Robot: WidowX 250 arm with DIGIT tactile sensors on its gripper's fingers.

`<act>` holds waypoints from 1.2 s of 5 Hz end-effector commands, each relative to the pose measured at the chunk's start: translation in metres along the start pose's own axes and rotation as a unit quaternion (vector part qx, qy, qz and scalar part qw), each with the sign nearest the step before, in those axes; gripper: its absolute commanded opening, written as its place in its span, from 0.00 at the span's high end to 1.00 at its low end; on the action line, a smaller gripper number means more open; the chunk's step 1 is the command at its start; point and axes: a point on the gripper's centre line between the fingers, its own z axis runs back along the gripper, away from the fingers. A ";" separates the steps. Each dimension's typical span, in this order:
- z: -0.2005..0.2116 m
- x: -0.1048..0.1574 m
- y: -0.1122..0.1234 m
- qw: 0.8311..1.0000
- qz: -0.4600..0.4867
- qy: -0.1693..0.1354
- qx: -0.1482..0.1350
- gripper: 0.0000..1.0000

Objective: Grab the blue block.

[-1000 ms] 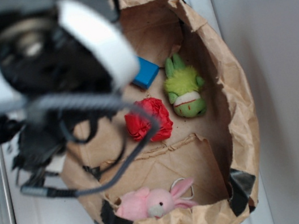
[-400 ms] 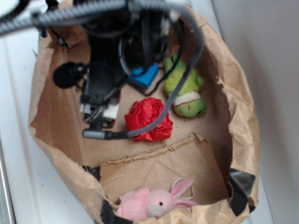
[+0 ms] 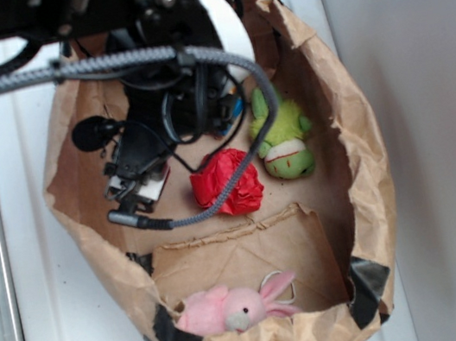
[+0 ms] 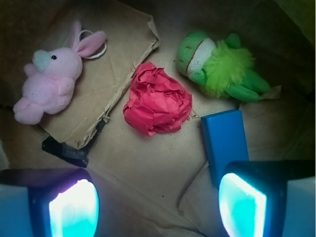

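Lying at the left of the wrist view, a pink plush rabbit (image 4: 49,74) is resting on a torn flap of brown cardboard (image 4: 111,69) with a keyring loop by its ear, all of it inside the paper bag (image 3: 367,165) whose crumpled brown walls are ringing everything in the exterior view. A strip of black tape (image 4: 66,150) is sticking to the cardboard's lower edge. Near the middle, a crumpled red paper ball (image 4: 158,104) is sitting on the bag floor. To its right, a green plush toy (image 4: 219,66) is lying on its side, and just below it the blue block (image 4: 223,140) is lying flat on the floor, its near end passing behind the right finger. The gripper (image 4: 158,202) is hanging wide open with nothing between its fingers (image 4: 74,207); the block is sitting beside the right finger, mostly outside the gap. In the exterior view the black arm (image 3: 168,75) is reaching down into the bag's upper part, hiding the block.
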 end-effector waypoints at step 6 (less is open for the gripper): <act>-0.035 0.007 0.062 0.993 -0.091 -0.049 0.049 0.00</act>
